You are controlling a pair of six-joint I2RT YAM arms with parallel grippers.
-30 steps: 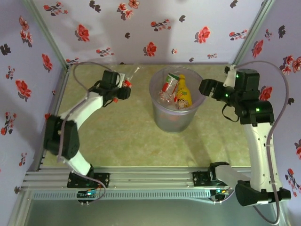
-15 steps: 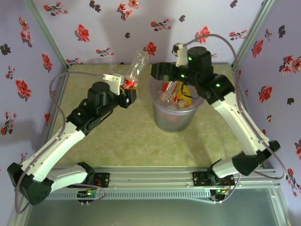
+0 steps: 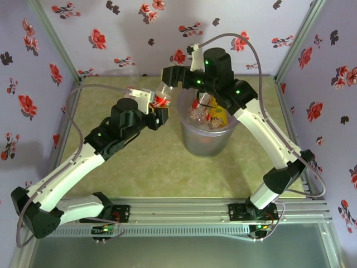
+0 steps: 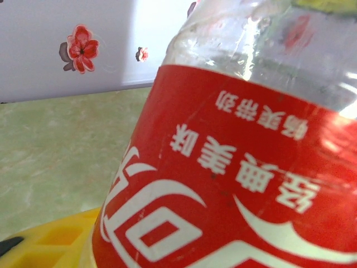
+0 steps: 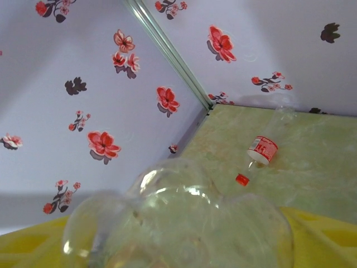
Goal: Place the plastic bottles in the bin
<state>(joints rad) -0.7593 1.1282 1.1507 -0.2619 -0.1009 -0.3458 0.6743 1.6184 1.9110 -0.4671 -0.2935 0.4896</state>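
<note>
1. Since 0.5 s ago, my right pincer [image 3: 168, 75] has swung left to the base of the bottle [image 3: 163, 95].
2. My left pincer [image 3: 158, 110] grips that red-labelled bottle aloft, tilted, just left of the bin [image 3: 203, 142].
3. The bottle's clear base sits between the right pincer's yellow fingers [image 5: 323, 234]; I cannot tell if they clamp it.
4. Other bottles [image 3: 207, 111] lie in the bin, and 1 loose bottle [image 5: 261, 152] lies on the counter [image 5: 318, 162].

The left claw [image 3: 158, 113] holds a clear red-labelled bottle [image 3: 162, 96] in the air, tilted, just left of the bin [image 3: 203, 143]. The right claw [image 3: 168, 75] meets the bottle's upper clear end. Whether it grips there cannot be told. The bin stands on the green surface [image 3: 145, 162]. Inside it lie a yellow-labelled bottle [image 3: 219, 115] and red-labelled ones [image 3: 199, 104].
</note>
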